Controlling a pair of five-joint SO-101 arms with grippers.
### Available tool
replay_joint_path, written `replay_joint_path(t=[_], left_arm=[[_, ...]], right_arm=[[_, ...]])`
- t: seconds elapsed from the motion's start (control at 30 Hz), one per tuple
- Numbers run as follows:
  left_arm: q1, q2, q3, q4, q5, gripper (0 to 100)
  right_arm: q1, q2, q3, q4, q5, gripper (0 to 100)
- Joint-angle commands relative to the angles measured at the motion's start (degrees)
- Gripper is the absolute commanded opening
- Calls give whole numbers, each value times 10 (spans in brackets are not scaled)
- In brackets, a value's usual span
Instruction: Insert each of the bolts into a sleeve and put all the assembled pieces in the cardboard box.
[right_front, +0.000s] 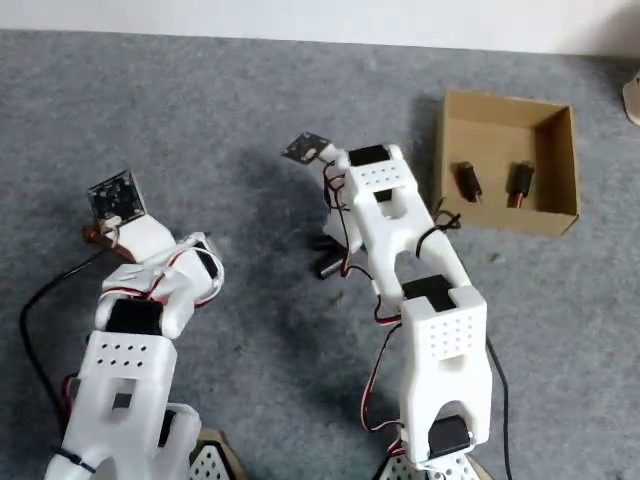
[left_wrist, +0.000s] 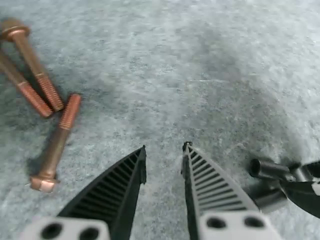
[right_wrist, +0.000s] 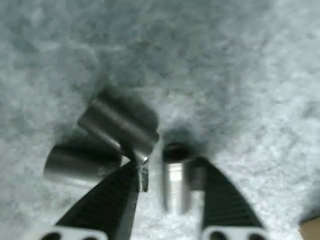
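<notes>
Arms (right_front: 400, 230) low over carpet (left_wrist: 200, 75): left fingers (left_wrist: 120, 187) apart, right fingers (right_wrist: 114, 200) apart astride sleeve (right_wrist: 175, 182).

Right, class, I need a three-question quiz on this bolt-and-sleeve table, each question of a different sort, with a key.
1. Count: how many copper-coloured metal bolts lie on the grey carpet in the left wrist view?
2. True or false: the left tool is holding a bolt.
3. How many dark assembled pieces lie inside the brown cardboard box? A one, B two, C four.
Key: 1 three; 2 false, it is open and empty; 3 B.
</notes>
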Motion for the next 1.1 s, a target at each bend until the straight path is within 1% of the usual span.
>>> replay_joint_path(t=[0.0,0.03,0.13,0.23,0.37,0.43,0.53,0.67,0.8,0.97,1.07], left_arm=[[-35,-5,-5,2,-1,123],[-44,-5,-5,2,-2,123],[-73,-5,7,2,-5,123],[-101,-5,16,3,-39,123],[-138,-5,20,5,-50,122],[-152,-5,12,18,-62,122],[-158,-5,-13,59,-63,122],[-158,-4,-39,93,-62,123],[-164,-4,-56,91,-61,125],[-199,2,-117,95,-24,125],[-201,54,-148,95,-19,125]], right_arm=[[-14,-13,26,-23,-16,20],[-14,-13,33,-26,-18,2],[-13,-13,49,-27,-19,8],[-13,-14,72,-47,-24,7],[-5,-15,98,-68,-48,7],[-2,-15,100,-68,-48,7],[-2,-15,101,-68,-48,7],[-2,-15,101,-68,-48,7],[-2,-15,101,-68,-48,7],[-2,-15,101,-68,-48,7],[-1,-15,101,-68,-48,7]])
